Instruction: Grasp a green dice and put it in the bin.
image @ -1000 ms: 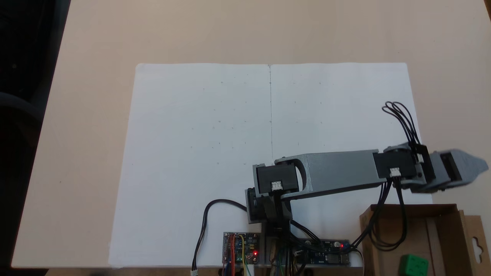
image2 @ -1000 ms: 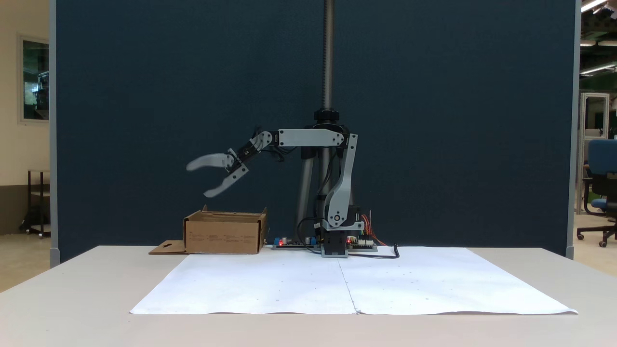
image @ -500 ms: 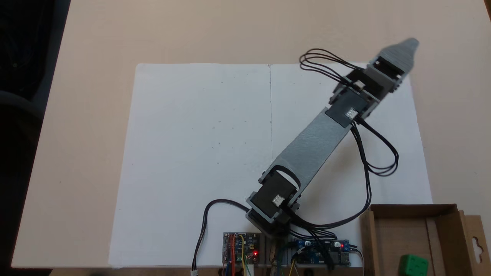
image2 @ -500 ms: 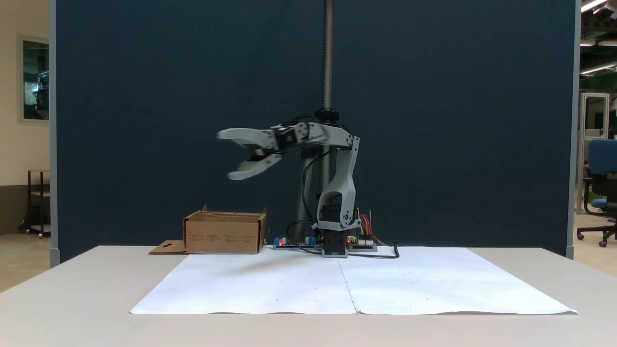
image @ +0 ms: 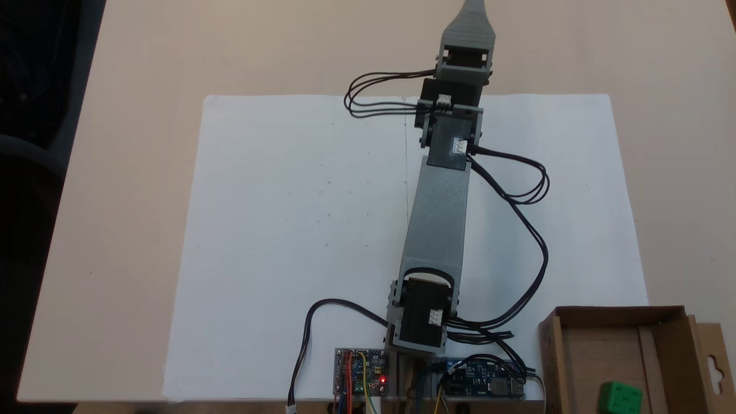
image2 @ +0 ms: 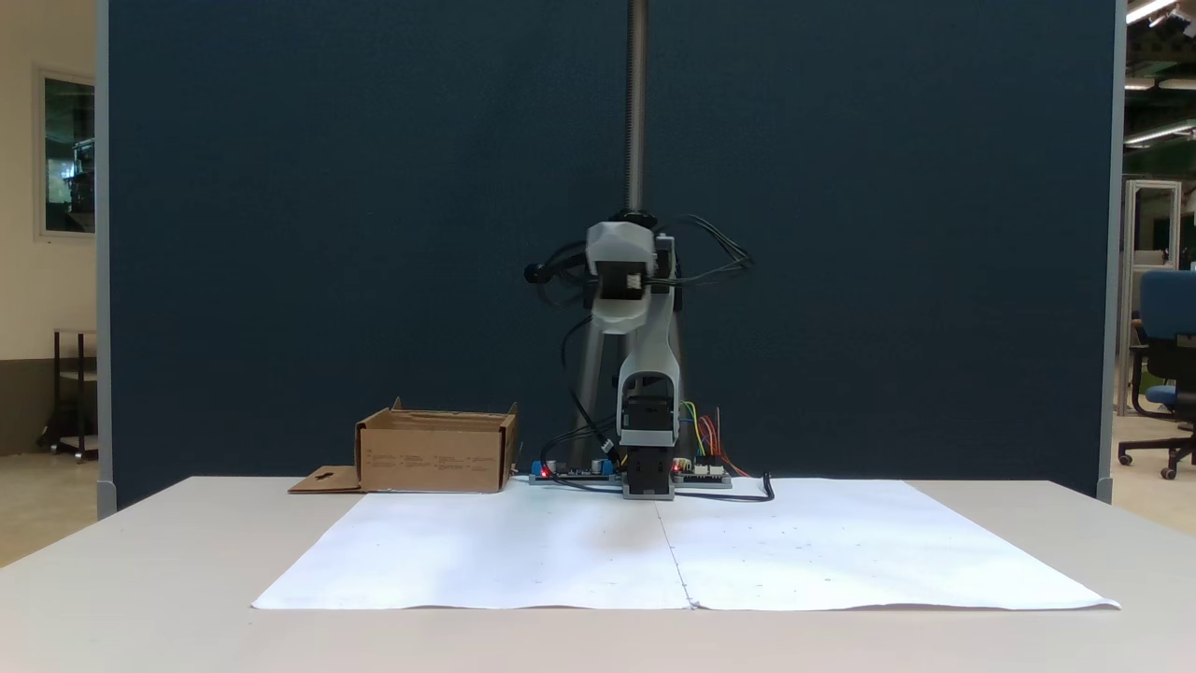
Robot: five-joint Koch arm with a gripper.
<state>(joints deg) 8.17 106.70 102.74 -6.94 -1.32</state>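
Note:
The green dice (image: 620, 398) lies inside the bin (image: 670, 345), a brown cardboard box at the bottom right of a fixed view from above. From the table-level fixed view the bin (image2: 434, 458) stands left of the arm's base, and its wall hides the dice. My grey gripper (image: 472, 11) reaches straight out from the base past the far edge of the paper, far from the bin. Seen head-on, the gripper (image2: 619, 280) is held high above the table, its jaws one above the other and apart, with nothing between them.
A large white paper sheet (image: 299, 230) covers the middle of the table. Circuit boards (image: 361, 372) and black cables (image: 535, 230) sit around the arm's base (image2: 648, 472). A dark blue partition (image2: 280, 234) stands behind the table.
The arm has swung away from above the bin, across the paper, until it points straight out from its base. The dice stays in the bin.

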